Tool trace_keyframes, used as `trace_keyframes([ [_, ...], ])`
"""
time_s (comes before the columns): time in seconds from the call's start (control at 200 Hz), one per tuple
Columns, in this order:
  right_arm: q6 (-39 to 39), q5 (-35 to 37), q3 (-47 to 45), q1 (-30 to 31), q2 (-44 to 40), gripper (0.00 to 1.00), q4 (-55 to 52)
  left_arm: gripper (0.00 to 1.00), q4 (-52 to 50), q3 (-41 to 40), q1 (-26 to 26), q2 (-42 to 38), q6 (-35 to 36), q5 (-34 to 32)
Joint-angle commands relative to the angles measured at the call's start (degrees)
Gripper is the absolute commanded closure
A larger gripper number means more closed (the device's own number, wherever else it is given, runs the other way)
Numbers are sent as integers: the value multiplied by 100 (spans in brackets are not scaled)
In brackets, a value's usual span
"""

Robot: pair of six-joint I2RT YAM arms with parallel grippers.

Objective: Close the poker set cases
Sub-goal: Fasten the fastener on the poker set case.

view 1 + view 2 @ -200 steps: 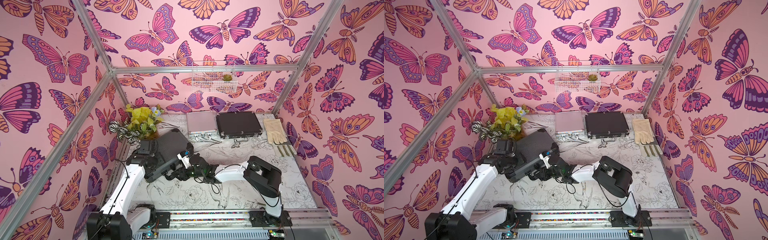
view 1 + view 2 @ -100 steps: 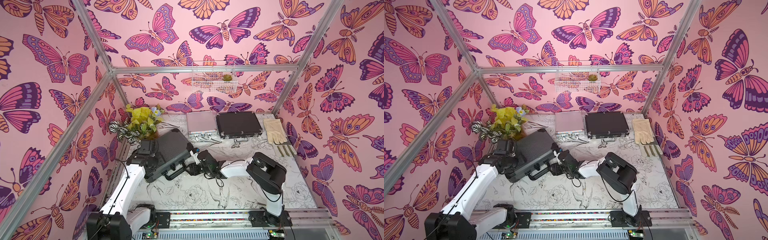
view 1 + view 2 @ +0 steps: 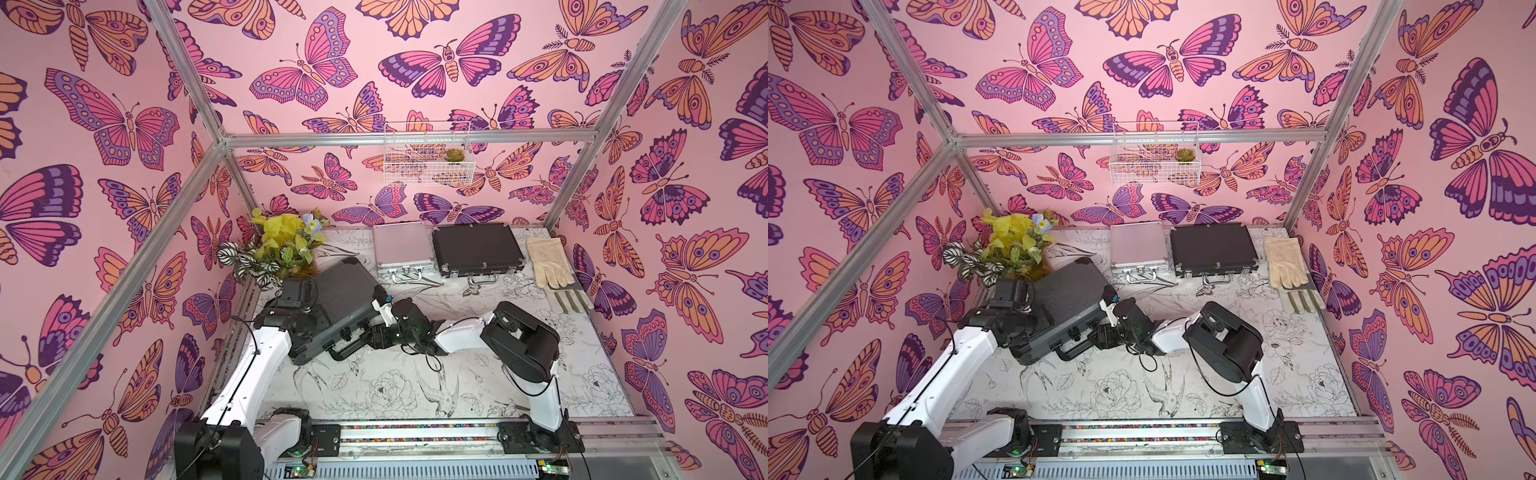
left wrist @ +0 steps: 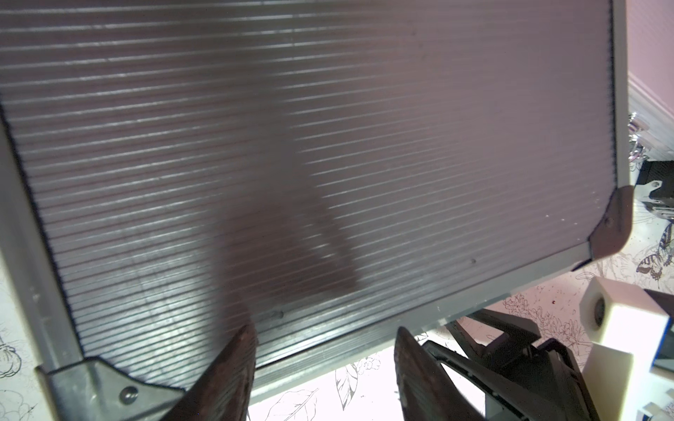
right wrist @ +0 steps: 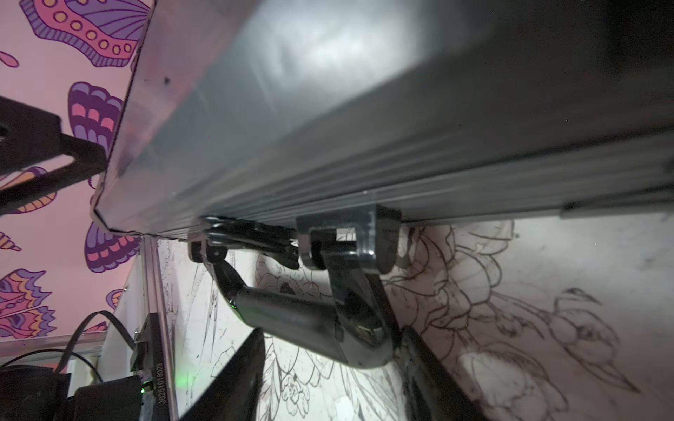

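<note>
While the large black ribbed case [image 3: 345, 299] is lying at about 9 o'clock on the table [image 3: 415, 386], its lid is sitting down on the base, so the step in hand appears to be the final shutting of this third case. The left gripper [image 4: 326, 330] is hovering over the lid's front edge with its fingers standing apart and holding nothing. The right gripper [image 5: 332, 335] is sitting at the case's front, its fingers also apart, with the handle [image 5: 291, 317] lying across the gap just ahead of them; contact cannot be confirmed. Whether the latches are fastened cannot be told. The next move is judged to be calling for downward pressure on the lid and a press on each latch. The small silver case [image 3: 401, 249] at 12 o'clock and the medium black case [image 3: 473, 249] at 1 o'clock are lying flat with lids down. A cream glove [image 3: 546, 259] is resting at 2 o'clock and a plant [image 3: 282, 245] is standing at 10 o'clock. The surface is showing a black-and-white floral print; pink butterfly walls [image 3: 124, 124] are enclosing the cell, and a wire basket [image 3: 428, 162] is hanging on the far wall.
</note>
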Motion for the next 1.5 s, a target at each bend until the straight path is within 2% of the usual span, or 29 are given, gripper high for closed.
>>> trace_keyframes([
  [0.0,298,-464,-38,36,-256,41,552,38,-33,20,-37,64,46,-57],
  [0.426,730,-560,-284,35,-613,41,1183,38,-24,-8,-53,37,21,-79],
  [0.872,980,-418,-10,106,-369,41,1519,38,34,-41,-131,37,-61,-75],
  [1.002,802,-618,204,171,-131,42,1623,38,38,-43,-158,59,-65,-84],
  [1.202,336,-702,577,300,216,46,1115,38,40,-43,-158,55,-52,-101],
  [1.352,241,-695,557,309,403,53,1059,38,42,-56,-162,37,-53,-132],
  [1.493,-151,-531,478,350,381,59,724,38,40,-37,-166,64,-52,-128],
])
